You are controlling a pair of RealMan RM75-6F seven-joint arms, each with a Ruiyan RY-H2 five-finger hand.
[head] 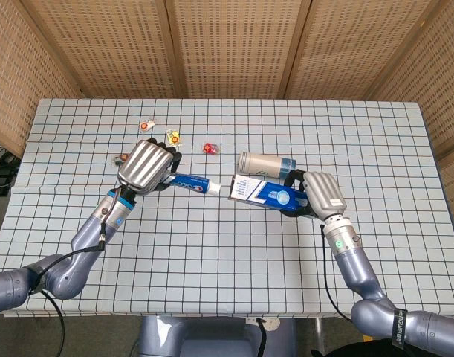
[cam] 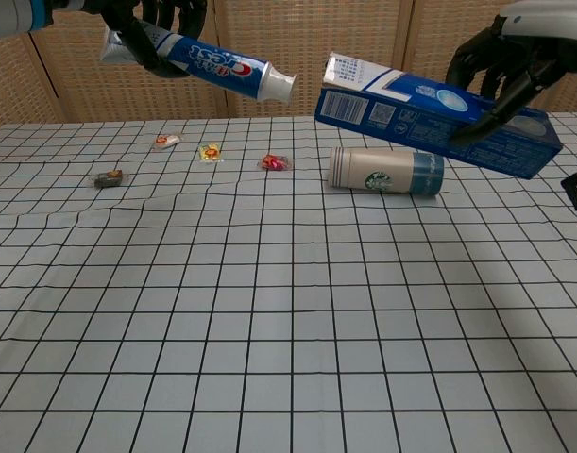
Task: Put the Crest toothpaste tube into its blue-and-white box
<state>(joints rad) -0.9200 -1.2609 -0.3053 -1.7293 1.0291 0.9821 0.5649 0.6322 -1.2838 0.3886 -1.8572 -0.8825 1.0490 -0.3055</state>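
Note:
My left hand (head: 146,166) (cam: 156,24) holds the blue Crest toothpaste tube (head: 193,184) (cam: 208,64) in the air, its white cap pointing right. My right hand (head: 322,195) (cam: 515,58) grips the blue-and-white box (head: 265,193) (cam: 430,113), also lifted above the table, with its open end facing left. The cap and the box's open end are a short gap apart, nearly in line. No flap stands up at the open end.
A paper coffee cup (head: 265,164) (cam: 385,171) lies on its side just behind the box. Several small wrapped candies (head: 209,149) (cam: 276,162) lie at the back left of the checked tablecloth (head: 227,268). Wicker screens stand behind the table.

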